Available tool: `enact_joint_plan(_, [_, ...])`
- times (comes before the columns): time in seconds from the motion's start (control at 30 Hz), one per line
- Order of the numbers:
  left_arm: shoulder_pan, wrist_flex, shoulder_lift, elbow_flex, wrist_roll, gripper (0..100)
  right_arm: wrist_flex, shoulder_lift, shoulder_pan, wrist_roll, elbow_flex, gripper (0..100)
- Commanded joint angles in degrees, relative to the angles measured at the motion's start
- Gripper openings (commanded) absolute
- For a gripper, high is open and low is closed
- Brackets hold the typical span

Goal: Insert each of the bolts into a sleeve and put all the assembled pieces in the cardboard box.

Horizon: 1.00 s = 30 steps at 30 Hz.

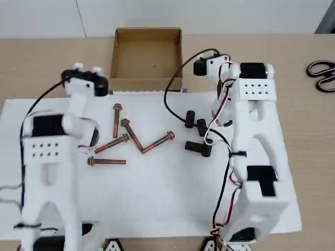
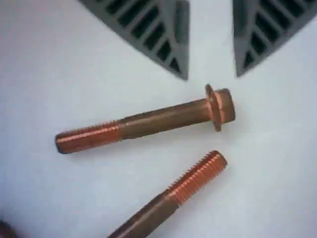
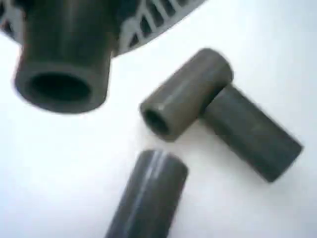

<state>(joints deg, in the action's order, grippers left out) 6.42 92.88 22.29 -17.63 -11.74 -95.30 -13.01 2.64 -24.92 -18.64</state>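
Left claw (image 2: 212, 69) hangs just above the white sheet (image 1: 157, 198) with its two ribbed fingers (image 2: 158, 39) spread apart and nothing between them. A copper bolt (image 2: 143, 124) lies flat just beside their tips, and the threaded end of a second bolt (image 2: 198, 174) lies near it. Right claw (image 3: 69, 44) appears clamped on a dark sleeve (image 3: 59, 84), held off the sheet with its hollow bore uncovered. Three loose sleeves (image 3: 185, 94) lie on their sides below it, two of them touching. Seen from above, five bolts (image 1: 131, 133) are scattered across the middle of the sheet, with the sleeves to one side of them near the right arm. The cardboard box (image 1: 149, 60) stands at the far edge of the surface (image 1: 42, 63), holding no assembled pieces. No bolt sits in a sleeve yet. The bolts look like solid metal: stiff, weighty for their size, smooth and round, so likely to roll or slip. A grip across the plain shank close to the flanged head would probably serve best, leaving the threaded end free to enter the bore. The sleeves look rigid and light, and are best pinched across the outer wall with the mouth unobstructed.
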Motion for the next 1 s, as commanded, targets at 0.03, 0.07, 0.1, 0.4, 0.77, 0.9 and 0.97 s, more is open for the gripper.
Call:
enact_joint_plan(0.03, [-2.8,3.8,-12.6,14.5,2.1,5,-0.9,7.6,-4.1,1.7,-0.4,0.2])
enact_joint_plan(0.07, [-3.2,4.1,-15.8,17.4,2.1,5,-0.8,7.7,-4.8,1.7,-0.2,0.2])
enact_joint_plan(0.1, [-3.7,4.3,-18.8,20.0,2.5,5,-0.8,7.9,-5.4,1.8,0.1,0.2])
enact_joint_plan(0.4, [-5.5,4.3,-39.2,38.1,7.2,6,-0.7,8.1,-11.0,4.7,6.7,0.3])
enact_joint_plan(0.77, [-5.6,4.3,-51.5,51.6,12.9,10,-0.7,8.2,-11.6,4.7,7.6,0.3])
enact_joint_plan(0.9, [-5.6,4.3,-55.9,55.2,12.9,10,-0.6,8.2,-11.6,5.5,7.6,0.3])
enact_joint_plan(0.97, [-5.6,4.3,-58.6,57.0,12.9,10,-0.6,8.2,-11.5,5.5,7.6,0.3])
